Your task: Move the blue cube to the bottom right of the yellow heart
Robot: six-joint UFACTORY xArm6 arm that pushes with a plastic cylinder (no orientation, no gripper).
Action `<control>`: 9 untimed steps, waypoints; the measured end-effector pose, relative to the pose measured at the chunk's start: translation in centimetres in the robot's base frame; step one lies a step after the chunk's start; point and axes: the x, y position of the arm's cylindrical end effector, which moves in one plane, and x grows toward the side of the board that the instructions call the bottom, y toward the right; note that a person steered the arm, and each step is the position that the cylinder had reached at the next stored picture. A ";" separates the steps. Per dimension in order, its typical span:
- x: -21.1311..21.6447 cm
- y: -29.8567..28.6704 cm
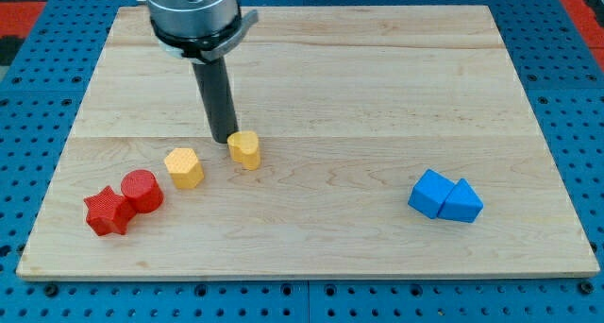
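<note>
The blue cube (429,193) lies at the view's lower right, touching a blue triangular block (462,202) on its right. The yellow heart (244,148) sits left of the board's middle. My tip (224,138) is right beside the heart's upper left edge, touching or almost touching it, and far to the left of the blue cube.
A yellow hexagonal block (184,167) lies left of the heart. A red cylinder (142,190) and a red star (108,212) touch each other at the view's lower left. The wooden board (377,77) rests on a blue pegboard surface.
</note>
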 end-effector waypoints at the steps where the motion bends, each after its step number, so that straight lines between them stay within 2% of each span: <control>1: -1.9 -2.5; 2: -4.8 1.8; 3: -5.1 9.8; 4: -3.0 19.2; 5: 0.4 25.7; 6: 4.2 28.2; 7: 10.1 27.3; 8: 10.7 22.0; 9: 9.2 21.4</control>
